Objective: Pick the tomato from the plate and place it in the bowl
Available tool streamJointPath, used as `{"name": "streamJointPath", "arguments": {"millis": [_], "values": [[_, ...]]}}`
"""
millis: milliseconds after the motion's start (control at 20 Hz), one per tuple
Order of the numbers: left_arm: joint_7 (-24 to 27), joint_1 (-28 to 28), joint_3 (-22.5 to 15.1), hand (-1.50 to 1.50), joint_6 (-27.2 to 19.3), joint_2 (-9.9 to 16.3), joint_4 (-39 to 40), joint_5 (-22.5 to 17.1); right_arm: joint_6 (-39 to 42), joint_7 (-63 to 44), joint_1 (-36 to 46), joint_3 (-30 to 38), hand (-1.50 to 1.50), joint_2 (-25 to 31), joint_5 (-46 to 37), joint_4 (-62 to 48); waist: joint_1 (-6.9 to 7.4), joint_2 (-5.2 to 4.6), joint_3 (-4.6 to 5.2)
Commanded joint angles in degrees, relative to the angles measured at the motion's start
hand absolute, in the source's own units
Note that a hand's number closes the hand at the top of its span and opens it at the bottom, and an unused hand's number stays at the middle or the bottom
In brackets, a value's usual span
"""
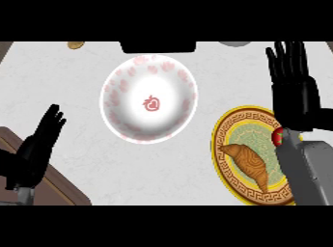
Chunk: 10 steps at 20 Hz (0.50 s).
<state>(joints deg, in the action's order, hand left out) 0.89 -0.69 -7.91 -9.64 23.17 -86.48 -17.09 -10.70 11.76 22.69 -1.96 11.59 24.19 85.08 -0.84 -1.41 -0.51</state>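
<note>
Tomato [276, 137] on plate [234, 126], bowl [149, 99] beside

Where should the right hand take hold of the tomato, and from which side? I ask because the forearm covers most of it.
Judging by the little that shows, grip the tomato across its round sides, from above. The croissant lies close on its left on the plate, and the right hand, open, is beyond it and must draw back.

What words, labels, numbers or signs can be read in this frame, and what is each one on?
No readable text anywhere.
Bowl: a red mark at its centre, shaped like a character or emblem, too blurred to read.
Plate: a gold key-pattern border, decoration only, no letters.
Croissant, tomato and counter: no markings.
</note>
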Motion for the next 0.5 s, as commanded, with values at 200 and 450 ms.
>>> {"name": "streamJointPath", "arguments": {"millis": [200, 450], "values": [[1.6, 10.6, 8.5, 0.00, -2.7, 3.5, -2.0, 0.6, -1.3, 3.0, 4.1, -7.6, -1.50, 0.5, -11.8, -2.9, 1.55, 1.41, 0.53], [3.7, 9.5, 10.5, 0.00, -2.3, 3.2, 0.0, -1.0, -26.9, 8.8, -4.1, -5.3, -1.50, 3.2, -32.5, -4.5, -1.28, 1.79, 0.81]]}}
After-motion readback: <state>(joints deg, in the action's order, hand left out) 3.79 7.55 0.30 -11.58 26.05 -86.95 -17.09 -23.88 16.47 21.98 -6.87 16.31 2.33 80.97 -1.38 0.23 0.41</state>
